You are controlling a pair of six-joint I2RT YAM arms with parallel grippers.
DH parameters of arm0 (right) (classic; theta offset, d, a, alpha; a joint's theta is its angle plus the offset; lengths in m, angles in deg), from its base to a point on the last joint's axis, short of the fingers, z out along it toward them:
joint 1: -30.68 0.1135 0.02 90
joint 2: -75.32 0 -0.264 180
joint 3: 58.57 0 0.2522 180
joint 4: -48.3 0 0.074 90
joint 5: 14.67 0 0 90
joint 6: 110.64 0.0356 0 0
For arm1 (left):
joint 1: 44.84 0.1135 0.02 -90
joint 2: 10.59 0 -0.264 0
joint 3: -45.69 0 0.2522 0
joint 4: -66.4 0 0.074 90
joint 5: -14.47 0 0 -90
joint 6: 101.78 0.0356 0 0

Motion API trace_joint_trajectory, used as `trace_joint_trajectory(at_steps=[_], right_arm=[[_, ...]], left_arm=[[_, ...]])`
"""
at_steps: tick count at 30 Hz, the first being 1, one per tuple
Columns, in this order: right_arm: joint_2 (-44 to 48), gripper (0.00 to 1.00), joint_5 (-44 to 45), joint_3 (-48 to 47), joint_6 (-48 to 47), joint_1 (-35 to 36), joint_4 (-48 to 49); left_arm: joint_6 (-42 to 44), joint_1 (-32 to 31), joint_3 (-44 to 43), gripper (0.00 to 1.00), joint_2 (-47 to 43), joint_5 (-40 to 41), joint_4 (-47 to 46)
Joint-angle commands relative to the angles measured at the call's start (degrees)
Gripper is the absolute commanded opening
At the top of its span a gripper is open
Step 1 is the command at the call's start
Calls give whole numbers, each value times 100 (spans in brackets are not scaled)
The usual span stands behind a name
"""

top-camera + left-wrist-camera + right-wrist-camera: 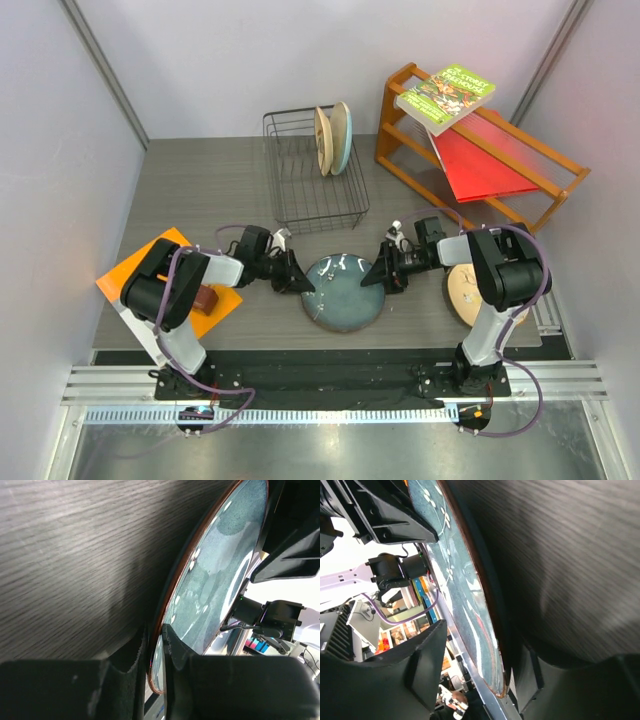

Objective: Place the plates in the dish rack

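A: Left gripper (302, 282)?
B: Clamped tight on the left rim of the dark blue-grey plate (345, 295).
A: Right gripper (377, 277)?
B: Jaws apart, straddling the opposite rim.
A: Arms?
B: Left arm (165, 290) and right arm (505, 270) are folded low, wrists pointing inward.
A: Plates?
B: Four: this one, a tan plate (462, 292) on the table (200, 190) under the right arm, and a second tan plate (322, 140) and a cream-and-blue plate (343, 136) on edge in the dish rack (300, 205).

Black-and-grey jointed arms (175, 290), purple cables (232, 228)
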Motion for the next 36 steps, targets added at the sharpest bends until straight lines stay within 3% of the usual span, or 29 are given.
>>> trace_joint_trajectory(at_steps=[1,3,6,10,12,14,15,17,18,20,21,24,25,28,32,36], right_arm=[[-357,57,835,76,-74,317,334],[-427,57,852,58,-101,334,273],[-567,47,782,-47,-119,378,255],[-822,51,519,-117,197,492,606],[-893,46,501,-170,198,642,606],[-928,36,466,-188,198,677,773],[-928,22,483,-197,189,677,817],[-815,13,606,-205,189,668,817],[-745,6,606,-249,128,660,765],[-429,1,729,-284,-12,599,362],[-297,1,764,-311,-248,572,195],[344,1,905,-564,-993,458,-867],[668,1,975,-670,-1250,440,-1549],[1162,2,1106,-1268,-2459,431,-2999],[2067,1,1634,-2128,-3264,440,-4111],[1990,1,1862,-3680,-3204,589,-4798]], left_arm=[[-5,-120,-220,12,28,-63,-281],[4,-120,-229,11,1,-45,-316],[39,-120,-264,10,36,-10,-298],[127,-120,-352,10,212,-10,-289],[162,-120,-387,10,230,7,-263],[232,-120,-449,10,239,-1,-211],[250,-120,-449,10,239,-1,-193],[294,-111,-501,13,142,60,-62],[355,-102,-536,22,81,69,52],[644,-6,-616,30,-209,69,553],[759,64,-625,43,-331,104,737],[1592,572,-861,59,-1008,113,1852],[2317,679,-1027,60,-1157,122,2577],[3113,1180,-1590,62,-1816,253,3522],[3335,1848,-2004,65,-2582,298,3560],[3432,2051,-2189,66,-2829,402,3499]])
